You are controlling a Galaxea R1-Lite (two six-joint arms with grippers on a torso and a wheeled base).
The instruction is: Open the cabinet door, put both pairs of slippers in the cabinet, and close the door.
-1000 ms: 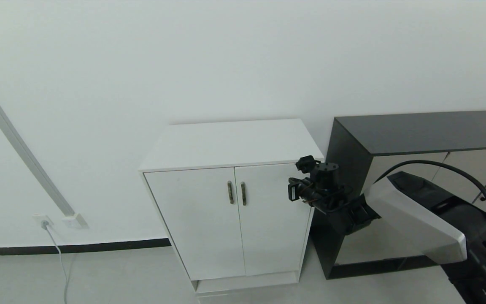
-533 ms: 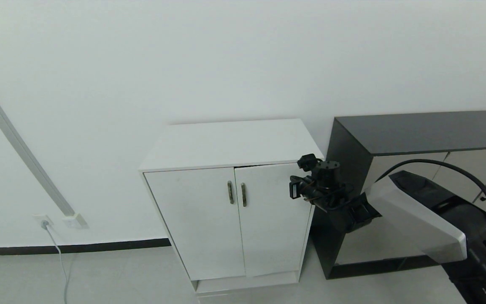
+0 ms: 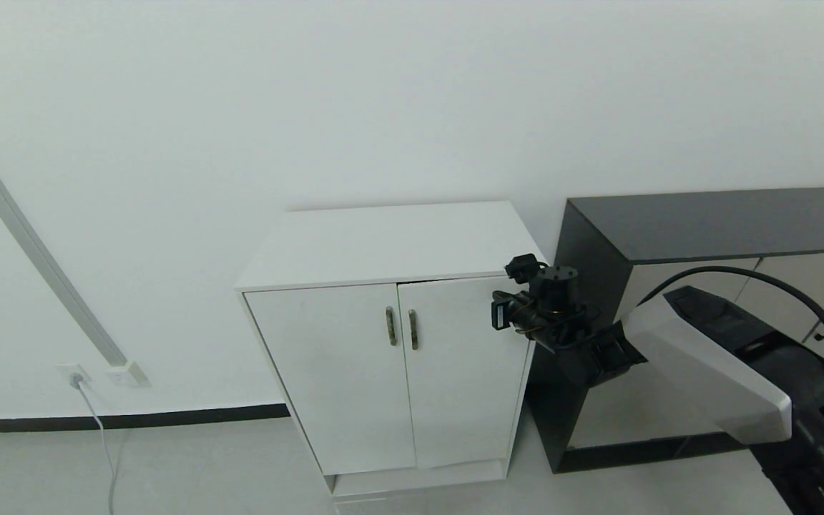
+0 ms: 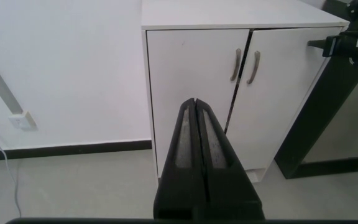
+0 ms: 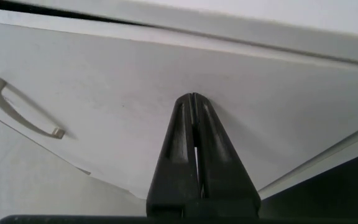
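The white cabinet [image 3: 383, 243] stands against the wall, its right door [image 3: 455, 372] a crack ajar along the top, with a dark sideboard [image 3: 705, 222] just beside it. The right gripper [image 5: 193, 99], fingers pressed together and holding nothing, is up close to that door's upper outer corner. The left gripper [image 4: 194, 102], likewise closed and empty, hangs well back, facing the cabinet.

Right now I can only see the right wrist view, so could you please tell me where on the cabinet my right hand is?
Observer: The right hand is at the upper outer edge of the right door, well away from its handle in the middle.
Operator: Thank you. Is the other door shut?
Observer: Yes, the left door sits flush with the front of the cabinet.
Operator: And where is my left hand, please?
Observer: The left hand is shut and held back from the cabinet, pointing toward the doors.
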